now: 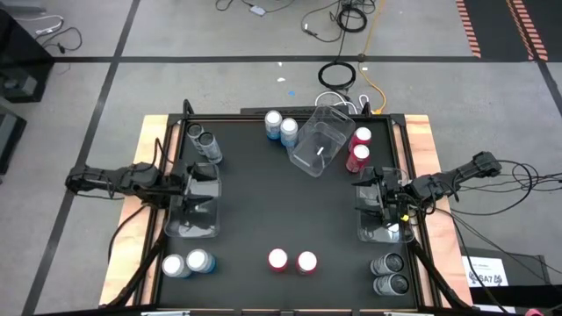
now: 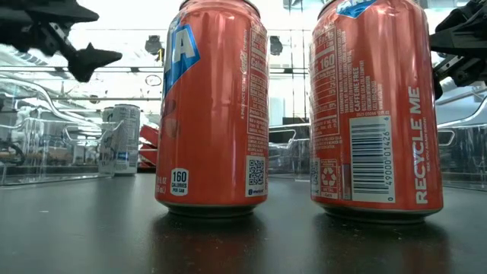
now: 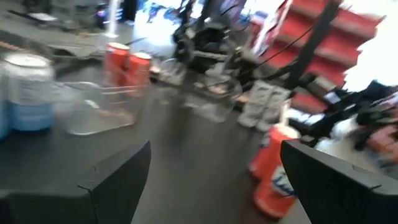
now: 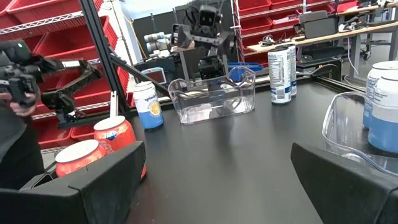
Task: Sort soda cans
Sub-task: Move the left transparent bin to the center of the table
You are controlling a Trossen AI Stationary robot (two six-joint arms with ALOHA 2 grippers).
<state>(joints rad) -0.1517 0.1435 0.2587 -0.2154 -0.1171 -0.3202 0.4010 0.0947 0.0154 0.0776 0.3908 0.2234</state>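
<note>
- We see the soda cans in same-coloured pairs around the black table (image 1: 263,202): two red cans (image 1: 292,261) at the near edge in the middle, two light blue cans (image 1: 185,263) at the near left corner, and two dark cans (image 1: 389,274) at the near right corner.
- At the far side stand another blue pair (image 1: 281,126), a second red pair (image 1: 359,149) and a dark grey pair (image 1: 204,143) on the far left.
- A clear bin (image 1: 318,142) lies between the far blue and far red pairs.
- We find the left gripper (image 1: 195,189) with its fingers spread apart, holding nothing, over a clear bin on the left side (image 1: 195,211).
- The right gripper (image 1: 373,195) is likewise spread wide and empty, over a clear bin on the right side (image 1: 385,224).
</note>
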